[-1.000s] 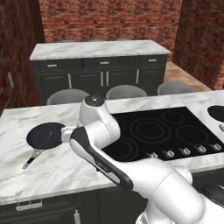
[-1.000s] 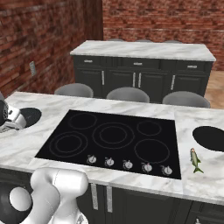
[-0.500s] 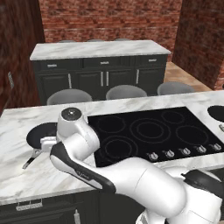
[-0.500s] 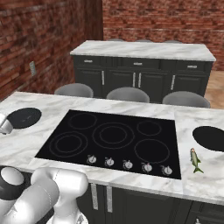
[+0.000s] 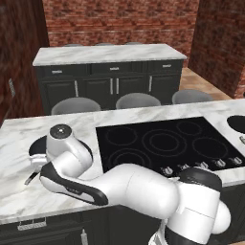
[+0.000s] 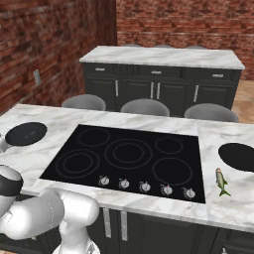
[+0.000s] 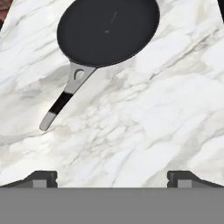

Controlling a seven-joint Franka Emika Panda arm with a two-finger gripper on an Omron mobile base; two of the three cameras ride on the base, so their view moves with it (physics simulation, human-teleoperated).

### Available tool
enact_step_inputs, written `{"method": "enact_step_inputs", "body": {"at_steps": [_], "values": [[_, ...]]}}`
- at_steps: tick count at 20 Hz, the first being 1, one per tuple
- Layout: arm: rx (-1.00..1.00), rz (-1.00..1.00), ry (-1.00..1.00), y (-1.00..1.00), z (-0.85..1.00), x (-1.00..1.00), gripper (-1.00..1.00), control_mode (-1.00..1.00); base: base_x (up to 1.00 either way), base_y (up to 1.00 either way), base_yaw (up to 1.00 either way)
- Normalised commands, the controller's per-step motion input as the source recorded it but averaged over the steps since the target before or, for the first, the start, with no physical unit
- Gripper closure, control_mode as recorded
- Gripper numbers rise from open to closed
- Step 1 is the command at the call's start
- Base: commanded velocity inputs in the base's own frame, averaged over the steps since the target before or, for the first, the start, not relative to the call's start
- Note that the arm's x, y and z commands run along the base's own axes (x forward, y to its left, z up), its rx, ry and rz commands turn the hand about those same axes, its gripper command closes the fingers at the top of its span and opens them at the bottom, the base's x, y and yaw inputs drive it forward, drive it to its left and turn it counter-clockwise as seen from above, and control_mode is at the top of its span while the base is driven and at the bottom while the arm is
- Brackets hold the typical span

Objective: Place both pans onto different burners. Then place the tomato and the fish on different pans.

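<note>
One black pan [image 7: 108, 30] lies on the marble counter left of the cooktop, its thin handle [image 7: 65, 98] ending in a silvery tip that points toward my hand. My gripper [image 7: 112, 178] hovers over bare marble just short of that handle, open, with nothing between its fingertips [image 7: 41, 178]. From the base this pan [image 6: 26, 133] shows at the far left, partly behind my arm [image 5: 67, 153]. The second pan [image 6: 238, 156] rests on the counter right of the cooktop, with the fish [image 6: 221, 180] just in front of it. The burners [image 6: 130, 151] are bare. The tomato is out of view.
The glossy black cooktop [image 5: 167, 143] has a row of silver knobs [image 6: 145, 186] along its front edge. Three grey stools [image 6: 145, 106] stand behind the island, and a dark cabinet counter [image 5: 110, 55] runs along the brick back wall.
My arm has swung left across the counter, from beside the cooktop to over the left pan. The jaws have stayed open and the pans and fish have not moved.
</note>
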Motion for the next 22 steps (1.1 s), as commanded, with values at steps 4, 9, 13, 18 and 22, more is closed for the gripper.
{"method": "enact_step_inputs", "body": {"at_steps": [4, 9, 13, 18, 22], "values": [[0.0, -0.01, 0.02, 0.35, -0.19, 0.36, -1.0, -1.0, 0.0, 0.0, 0.0], [0.0, -0.01, 0.04, 0.3, -0.25, 0.41, -1.0, -1.0, 0.0, 0.0, 0.0], [0.0, -0.01, 0.06, 0.29, -0.32, 0.36, -1.0, -1.0, 0.0, 0.0, 0.0], [0.0, -0.01, 0.06, 0.32, -0.32, 0.33, -1.0, -1.0, 0.0, 0.0, 0.0], [-0.01, -0.02, 0.03, 0.29, -0.18, 0.28, -1.0, -1.0, 0.0, 0.0, 0.0]]}}
